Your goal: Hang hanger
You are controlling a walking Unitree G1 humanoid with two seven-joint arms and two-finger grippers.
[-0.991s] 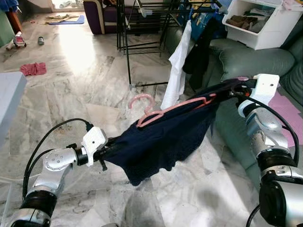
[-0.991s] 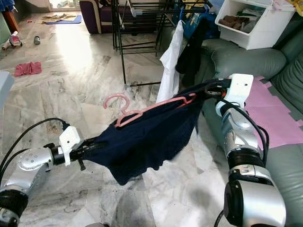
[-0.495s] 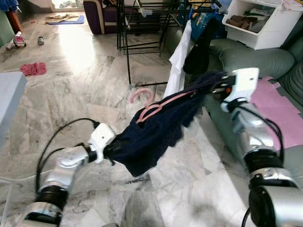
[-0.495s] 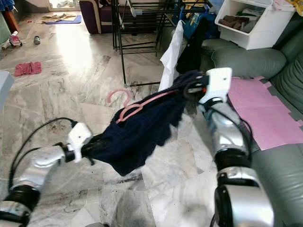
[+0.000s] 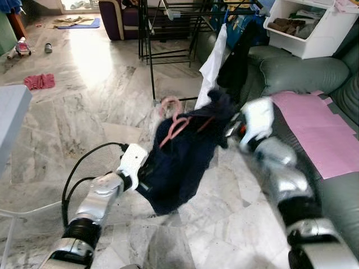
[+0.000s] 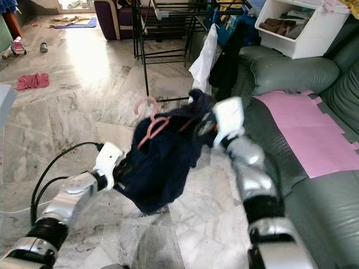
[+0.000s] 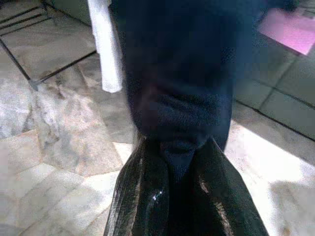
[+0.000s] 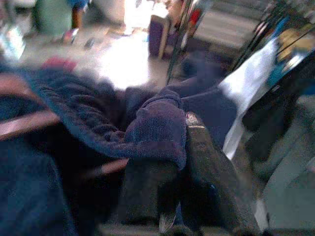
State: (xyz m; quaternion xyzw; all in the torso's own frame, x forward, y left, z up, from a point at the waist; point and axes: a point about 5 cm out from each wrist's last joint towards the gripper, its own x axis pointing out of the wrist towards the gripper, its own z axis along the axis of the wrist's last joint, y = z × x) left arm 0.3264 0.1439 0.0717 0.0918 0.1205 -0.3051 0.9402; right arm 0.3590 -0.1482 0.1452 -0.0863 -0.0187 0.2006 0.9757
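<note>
A dark navy garment (image 5: 179,151) hangs bunched on a pink hanger (image 5: 174,120), whose hook sticks up at its top. My left gripper (image 7: 179,162) is shut on the garment's lower edge, low on the left. At the upper right end, my right gripper (image 8: 177,147) is shut on a fold of the garment. The right arm is blurred with motion. A black drying rack (image 5: 168,33) stands behind, with a white cloth (image 5: 213,64) and dark clothes hanging on it.
A green sofa (image 5: 303,73) with a pink mat (image 5: 320,123) runs along the right. A white bin (image 5: 314,28) of clothes sits on its back. A red cloth (image 5: 39,82) lies on the marble floor at the left, beside a grey table edge (image 5: 11,112).
My right gripper has swung left toward the left one, so the stretched garment has bunched up. The hanger has tipped more upright and moved slightly left and up.
</note>
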